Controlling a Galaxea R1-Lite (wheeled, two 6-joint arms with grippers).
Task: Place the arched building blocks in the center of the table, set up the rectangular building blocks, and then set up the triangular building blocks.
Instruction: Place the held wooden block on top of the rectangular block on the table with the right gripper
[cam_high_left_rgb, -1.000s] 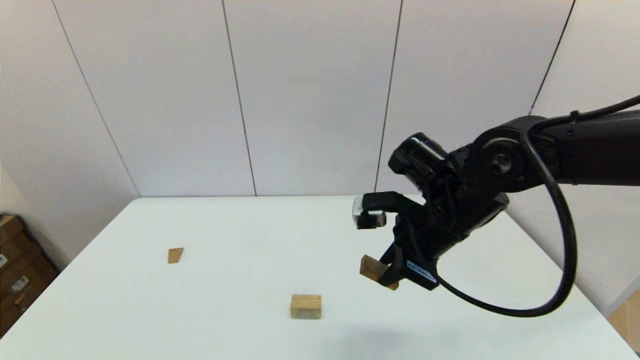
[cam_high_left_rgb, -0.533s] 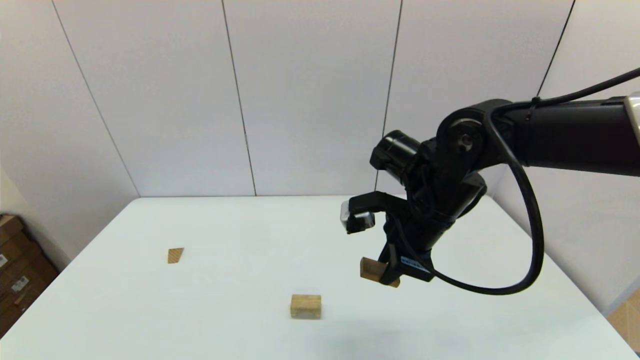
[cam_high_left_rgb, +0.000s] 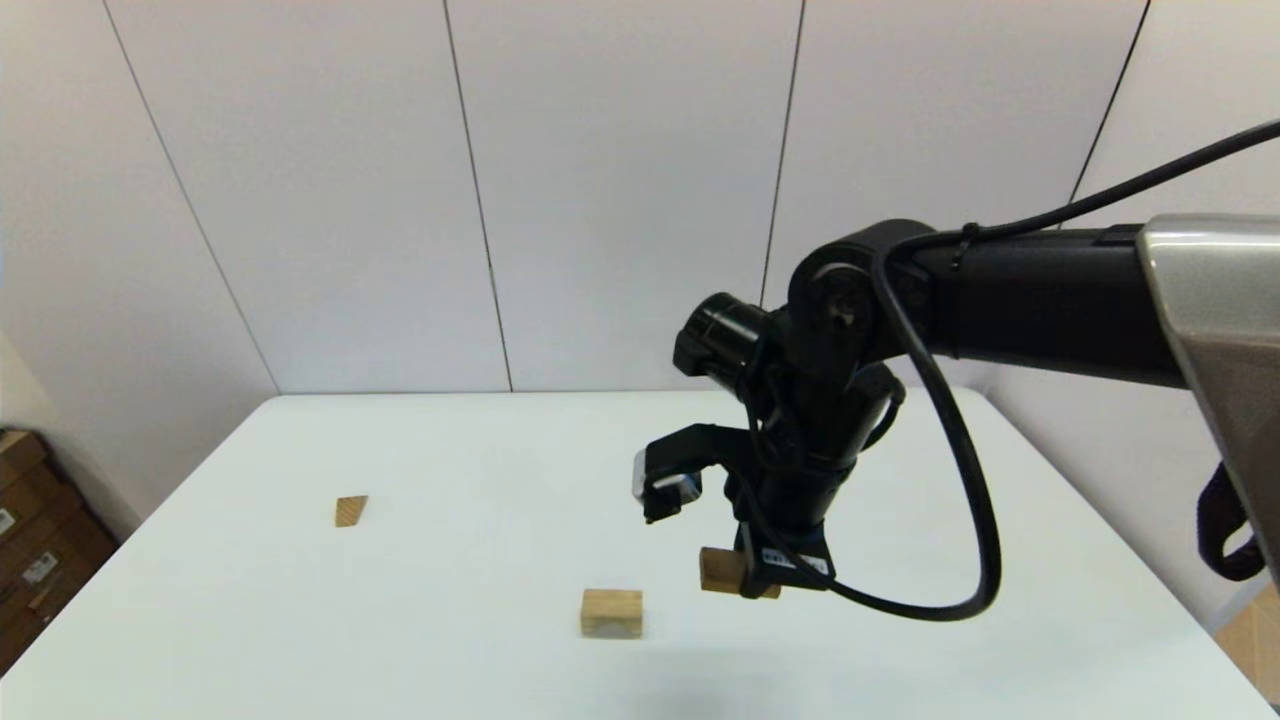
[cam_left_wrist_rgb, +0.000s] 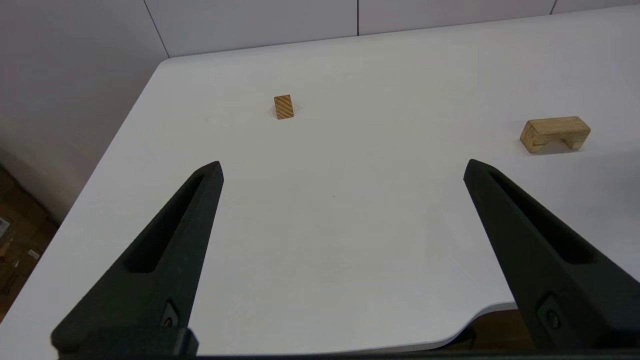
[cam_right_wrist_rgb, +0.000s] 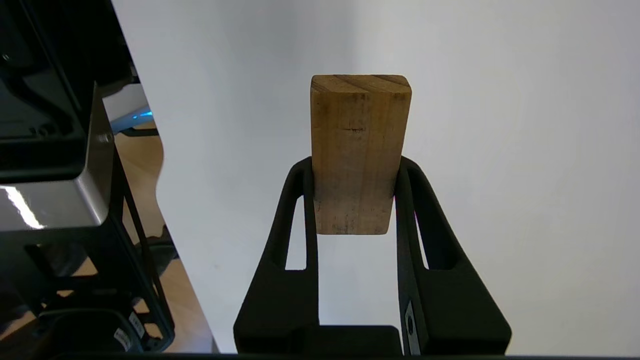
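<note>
The pale arched block (cam_high_left_rgb: 612, 612) (cam_left_wrist_rgb: 555, 133) rests on its two feet near the front middle of the white table (cam_high_left_rgb: 480, 470). Just to its right, my right gripper (cam_high_left_rgb: 755, 580) (cam_right_wrist_rgb: 356, 172) is shut on the darker rectangular slab (cam_high_left_rgb: 718, 571) (cam_right_wrist_rgb: 357, 150), which hangs a little above the tabletop. Far off at the left of the table lies the small striped triangular block (cam_high_left_rgb: 351, 510) (cam_left_wrist_rgb: 283, 106). The left gripper (cam_left_wrist_rgb: 343, 164) stands open with nothing in it over the table's near left part, well short of both loose blocks.
Cardboard boxes (cam_high_left_rgb: 30, 540) sit on the floor beyond the table's left edge. The robot's own frame (cam_right_wrist_rgb: 50, 175) shows beside the table's front edge in the right wrist view. White wall panels stand behind the table.
The right arm has swung left and down with the rectangular slab, bringing it closer to the arched block and the tabletop. The two loose blocks have not moved.
</note>
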